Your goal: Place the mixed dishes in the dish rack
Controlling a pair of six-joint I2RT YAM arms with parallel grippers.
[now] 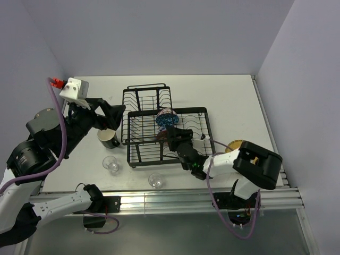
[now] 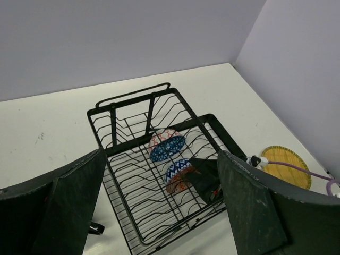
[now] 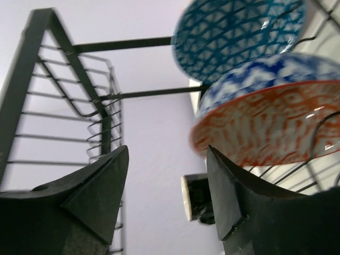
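Observation:
The black wire dish rack (image 1: 143,139) stands mid-table. The blue patterned bowl (image 1: 166,119) stands on edge in it, and the orange-red bowl (image 1: 163,136) leans just in front. My right gripper (image 1: 174,139) is inside the rack, open and empty; in the right wrist view its gripper (image 3: 167,183) sits beside the orange-red bowl (image 3: 265,125), below the blue bowl (image 3: 239,32). My left gripper (image 1: 116,118) hovers open and empty at the rack's left side, above the black mug (image 1: 108,138). Two glass cups (image 1: 111,163) (image 1: 156,180) stand near the front. The yellow plate (image 1: 234,144) lies right, partly hidden.
In the left wrist view the rack (image 2: 127,180) and both bowls (image 2: 167,147) (image 2: 178,176) show between my left fingers (image 2: 255,212), the yellow plate to the right of them. Walls close the back and both sides. The right arm's cable (image 1: 212,183) loops near the table's front edge.

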